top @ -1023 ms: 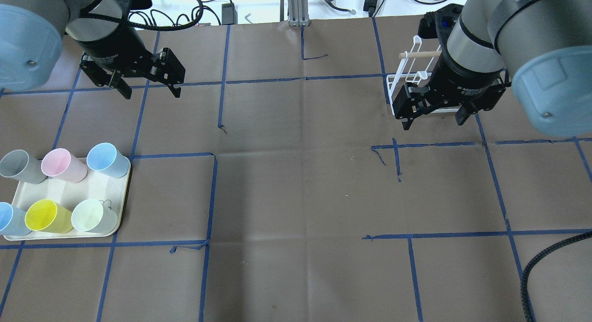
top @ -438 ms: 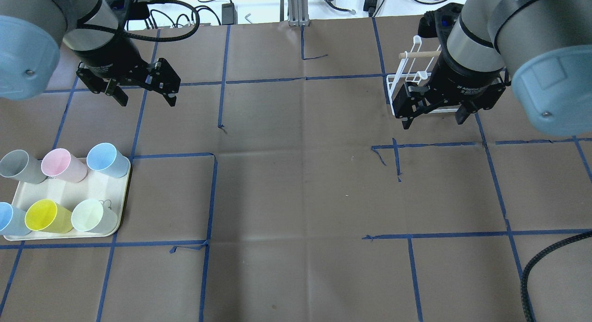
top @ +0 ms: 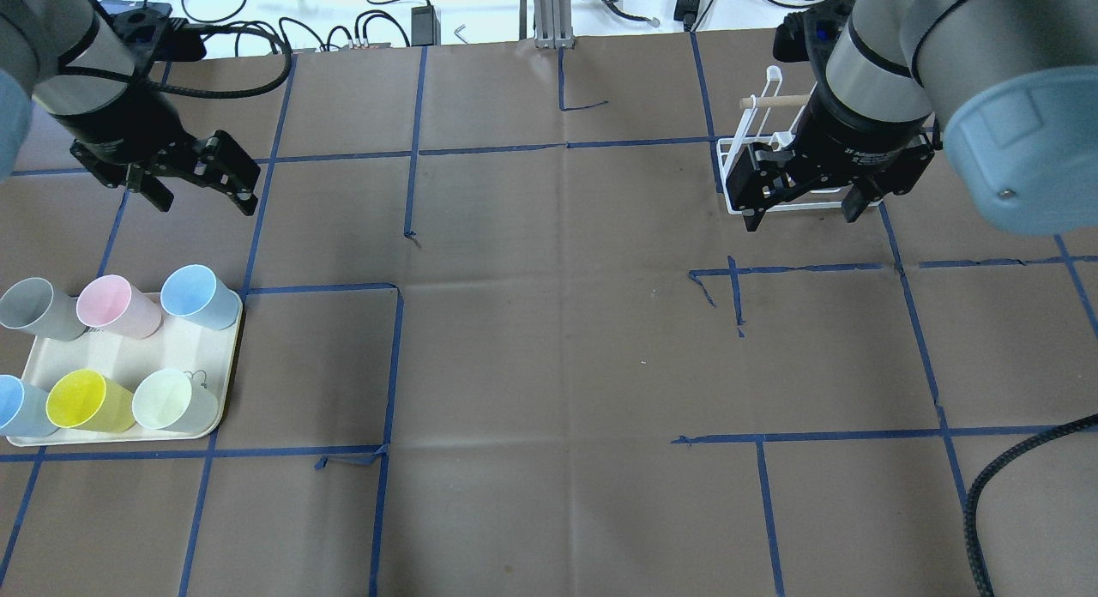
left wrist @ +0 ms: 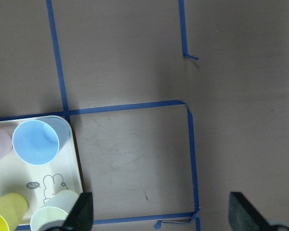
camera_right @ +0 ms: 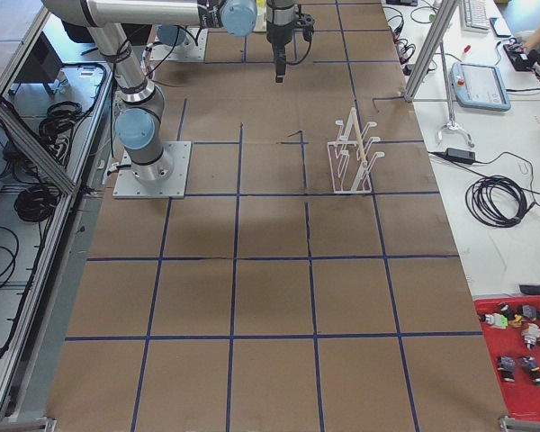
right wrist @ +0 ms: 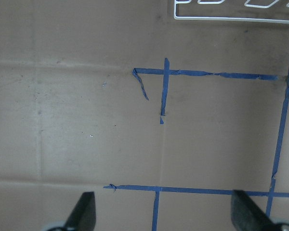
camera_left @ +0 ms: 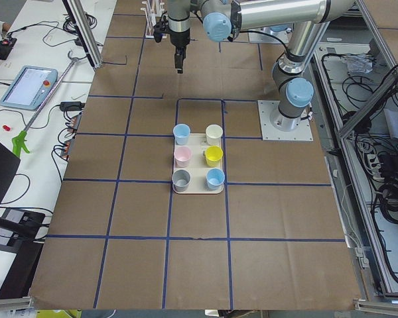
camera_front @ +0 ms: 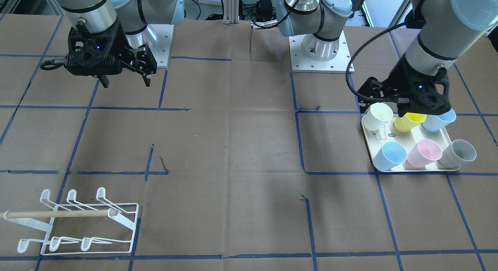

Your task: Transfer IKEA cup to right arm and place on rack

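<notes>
Several IKEA cups stand on a cream tray (top: 184, 344) at the table's left: grey (top: 34, 310), pink (top: 116, 305), blue (top: 197, 295), a second blue (top: 15, 406), yellow (top: 86, 400) and pale white (top: 171, 400). My left gripper (top: 206, 204) is open and empty, in the air beyond the tray. In the front view the left gripper (camera_front: 404, 107) hangs over the tray's robot-side cups (camera_front: 377, 116). The left wrist view shows the blue cup (left wrist: 36, 142) and the pale cup (left wrist: 53, 216) below. My right gripper (top: 802, 220) is open and empty, beside the white wire rack (top: 746, 151).
The rack (camera_front: 78, 224) with its wooden dowel stands at the table's far right corner, and its base edge shows in the right wrist view (right wrist: 231, 18). Blue tape lines grid the brown table cover. Cables and tools lie beyond the far edge.
My left gripper has moved left and somewhat nearer the tray, still open. My right gripper has shifted slightly, still open by the rack. The cups have not moved.
</notes>
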Robot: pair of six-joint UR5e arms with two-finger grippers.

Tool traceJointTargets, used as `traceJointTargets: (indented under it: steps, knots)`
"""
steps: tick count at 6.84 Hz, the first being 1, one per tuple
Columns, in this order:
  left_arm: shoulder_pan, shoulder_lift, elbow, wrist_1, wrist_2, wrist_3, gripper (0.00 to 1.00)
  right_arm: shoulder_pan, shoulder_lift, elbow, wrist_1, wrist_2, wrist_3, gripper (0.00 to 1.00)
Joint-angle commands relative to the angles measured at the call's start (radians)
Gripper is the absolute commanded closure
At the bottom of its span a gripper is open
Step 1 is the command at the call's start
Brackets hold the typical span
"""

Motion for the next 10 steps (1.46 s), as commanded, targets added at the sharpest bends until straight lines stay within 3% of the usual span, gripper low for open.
traceJointTargets:
  steps: [1,4,5,6,8,9,10]
  knots:
    - [0.156,-0.012,-0.056,0.063,-0.007,0.147,0.01,0.000,0.079,-0.112,0.006,0.002,-0.008,0.00]
    - [0.155,-0.028,-0.171,0.212,-0.005,0.077,0.01,0.002,0.326,-0.455,-0.002,0.185,-0.047,0.00]
    - [0.158,-0.034,-0.208,0.293,-0.002,0.091,0.01,0.026,0.350,-0.512,-0.049,0.212,0.090,0.00]
    - [0.158,-0.047,-0.221,0.311,0.001,0.092,0.01,0.072,0.341,-0.508,-0.104,0.199,0.265,0.00]
    - [0.158,-0.135,-0.219,0.375,0.001,0.088,0.01,0.106,0.310,-0.441,-0.106,0.189,0.326,0.01]
    - [0.157,-0.161,-0.219,0.395,0.001,0.085,0.01,0.106,0.246,-0.328,-0.217,0.189,0.326,0.02]
    - [0.157,-0.190,-0.218,0.415,0.001,0.083,0.01,0.101,0.195,-0.171,-0.455,0.191,0.331,0.01]
